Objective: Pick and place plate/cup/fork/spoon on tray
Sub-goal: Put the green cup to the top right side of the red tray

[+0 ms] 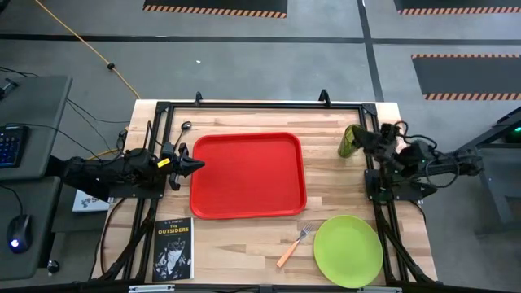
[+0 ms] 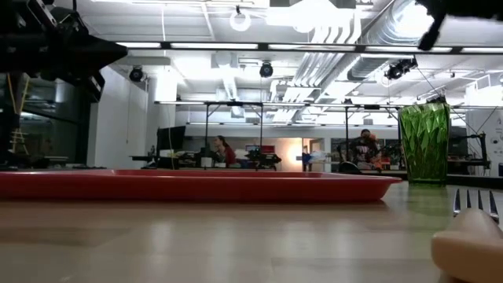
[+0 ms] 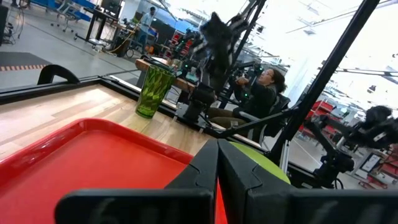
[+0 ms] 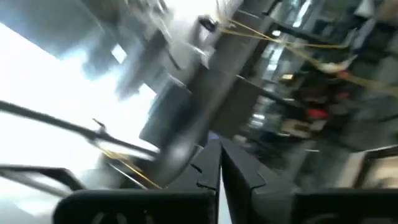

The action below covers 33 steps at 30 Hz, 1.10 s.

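**Both hands empty, nothing on tray yet**

Right hand [image 1: 376, 140] hangs well above the cup [image 1: 349, 140], at the far right of the surface [image 1: 334, 191]; fingers pressed together in the wrist view, holding nothing. Left hand [image 1: 194, 165] sits at the tray's [image 1: 244, 175] left rim, fingers also closed tight, empty.

Cup stands upright, right of the tray & apart from it. Looks like light, faceted, see-through plastic: stiff, prob. slick, tips easily. Best taken across the body, mid-height or lower, w/ fingers opened wide first.

Plate [image 1: 348, 250] lies flat at the near right; thin, light, hard to get under, so pinch at the rim. Fork [image 1: 293, 246] just left of the plate, orange handle the easier hold. Spoon [image 1: 181, 135] lies far left by the frame; thin, smooth metal, likely slippery. Book [image 1: 172, 248] near left, not part of the job.
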Tool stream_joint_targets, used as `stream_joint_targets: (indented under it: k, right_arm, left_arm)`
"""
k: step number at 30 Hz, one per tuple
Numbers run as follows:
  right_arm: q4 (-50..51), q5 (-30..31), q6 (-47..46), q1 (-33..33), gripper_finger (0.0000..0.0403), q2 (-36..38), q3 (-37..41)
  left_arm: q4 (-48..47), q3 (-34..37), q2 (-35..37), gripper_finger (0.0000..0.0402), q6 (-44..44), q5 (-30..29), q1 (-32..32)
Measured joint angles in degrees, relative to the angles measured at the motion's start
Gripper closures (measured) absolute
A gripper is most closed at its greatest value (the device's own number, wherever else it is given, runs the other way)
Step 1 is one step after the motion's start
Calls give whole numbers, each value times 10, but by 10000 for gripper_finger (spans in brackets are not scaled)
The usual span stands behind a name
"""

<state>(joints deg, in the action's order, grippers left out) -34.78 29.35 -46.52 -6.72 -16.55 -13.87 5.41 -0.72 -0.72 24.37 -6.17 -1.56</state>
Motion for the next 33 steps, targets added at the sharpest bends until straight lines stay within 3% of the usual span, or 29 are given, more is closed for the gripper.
stream_joint_targets:
  k: [3,7,11,14,17,24,27,33]
  right_arm:
    - [131,24,58,2,350,-86,-109]
    - [455,106,43,28,258,-185,-290]
    - [846,167,-109,88,159,-285,-458]
    - [1100,128,-268,135,108,-355,-536]
    - [1249,82,-387,162,84,-407,-556]
    - [1211,16,-455,213,80,-435,-462]
    - [1209,18,-520,226,80,-433,-422]
    - [1190,22,-560,245,80,-435,-367]
  left_arm:
    - [0,0,0,401,0,0,0]
    - [0,0,0,401,0,0,0]
    - [0,0,0,402,0,0,0]
    - [0,0,0,401,0,0,0]
    - [0,0,0,401,0,0,0]
    - [1,0,0,402,0,0,0]
    - [0,0,0,401,0,-1,0]
    - [0,0,0,401,0,-2,0]
